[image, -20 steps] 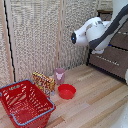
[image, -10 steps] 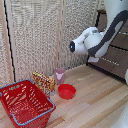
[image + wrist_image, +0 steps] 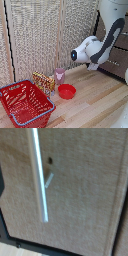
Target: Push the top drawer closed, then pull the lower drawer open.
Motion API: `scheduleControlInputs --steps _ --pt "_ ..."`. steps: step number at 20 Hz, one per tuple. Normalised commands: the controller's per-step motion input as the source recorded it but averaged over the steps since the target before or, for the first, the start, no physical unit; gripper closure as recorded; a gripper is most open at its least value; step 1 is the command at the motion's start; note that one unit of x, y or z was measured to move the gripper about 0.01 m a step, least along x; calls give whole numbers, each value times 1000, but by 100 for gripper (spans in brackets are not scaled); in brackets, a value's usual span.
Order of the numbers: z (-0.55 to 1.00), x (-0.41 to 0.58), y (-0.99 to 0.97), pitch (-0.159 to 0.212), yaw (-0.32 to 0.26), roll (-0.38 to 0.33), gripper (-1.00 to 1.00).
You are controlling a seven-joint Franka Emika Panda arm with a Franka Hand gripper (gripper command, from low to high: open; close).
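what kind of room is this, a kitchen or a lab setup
Probably a staged home-like test room rather than a real kitchen: a wooden floor, pale woven wall panels, dark drawer fronts, and a red shopping basket and red bowl on the floor.

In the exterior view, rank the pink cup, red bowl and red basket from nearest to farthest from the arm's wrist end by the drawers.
The gripper itself is visible just below the wrist; ranking is from the arm's end, judged by position in the picture.
1. Pink cup, on the floor by the wicker panel.
2. Red bowl, just in front of the cup; close to it in rank.
3. Red basket, far toward the exterior view's left.
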Motion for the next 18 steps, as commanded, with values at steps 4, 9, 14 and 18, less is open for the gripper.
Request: scheduleControlInputs --steps 4,9,14,18 --pt "-285 176 -225 16 125 -122 -100" --pt "-6 123 -443 -2 116 -61 -100" --pt "255 110 -434 -6 50 -1 -100" --pt "84 185 -319 12 3 18 -100"
